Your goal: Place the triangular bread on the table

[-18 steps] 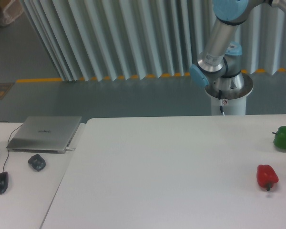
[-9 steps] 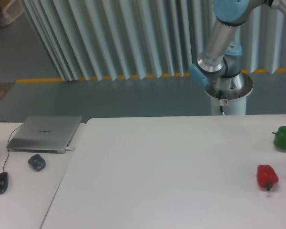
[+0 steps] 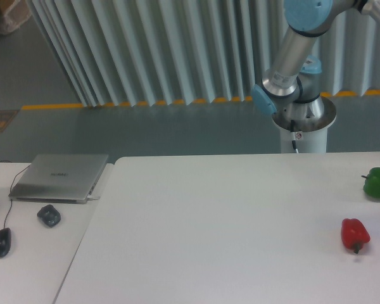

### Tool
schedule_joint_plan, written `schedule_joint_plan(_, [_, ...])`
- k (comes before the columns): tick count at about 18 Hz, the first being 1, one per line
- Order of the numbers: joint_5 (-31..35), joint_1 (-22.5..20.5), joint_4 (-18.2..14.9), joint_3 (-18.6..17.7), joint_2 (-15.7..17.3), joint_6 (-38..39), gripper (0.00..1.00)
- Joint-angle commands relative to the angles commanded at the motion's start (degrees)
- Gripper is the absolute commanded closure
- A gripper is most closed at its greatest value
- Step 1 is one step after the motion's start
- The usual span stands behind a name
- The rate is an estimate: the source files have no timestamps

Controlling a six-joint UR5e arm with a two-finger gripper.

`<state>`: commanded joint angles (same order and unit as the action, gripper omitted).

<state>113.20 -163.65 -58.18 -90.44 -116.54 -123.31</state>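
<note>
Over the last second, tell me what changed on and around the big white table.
Almost nothing changed. The arm behind the table shifted only a hair near its upper joint; its gripper is out of view, and no bread shows. Nothing was grasped or released. The red pepper, green pepper, laptop and both mice stayed put.

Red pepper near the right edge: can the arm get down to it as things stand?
Probably yes. The red pepper lies alone on the white table, apart from the green pepper, nothing over it. Only the arm shows; the gripper is out of frame, so its state is unknown.
</note>
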Motion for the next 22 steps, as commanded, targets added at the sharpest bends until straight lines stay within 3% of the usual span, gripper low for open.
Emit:
schedule_joint_plan(10, [-3.9, -0.2, -1.0, 1.9, 1.5, -0.2, 1.0])
schedule_joint_plan(15, [-14.4, -2.7, -8.7, 4.2, 5.0, 0.4, 1.0])
schedule_joint_plan(17, [-22.1, -3.1, -12.5, 4.4, 7.5, 6.4, 1.0])
schedule_joint_plan(19, [-25.6, -1.2, -13.1, 4.2, 8.4, 14.0, 1.0])
schedule_joint_plan(22, [-25.8, 6.9, -12.0, 4.3, 8.0, 30.3, 1.0])
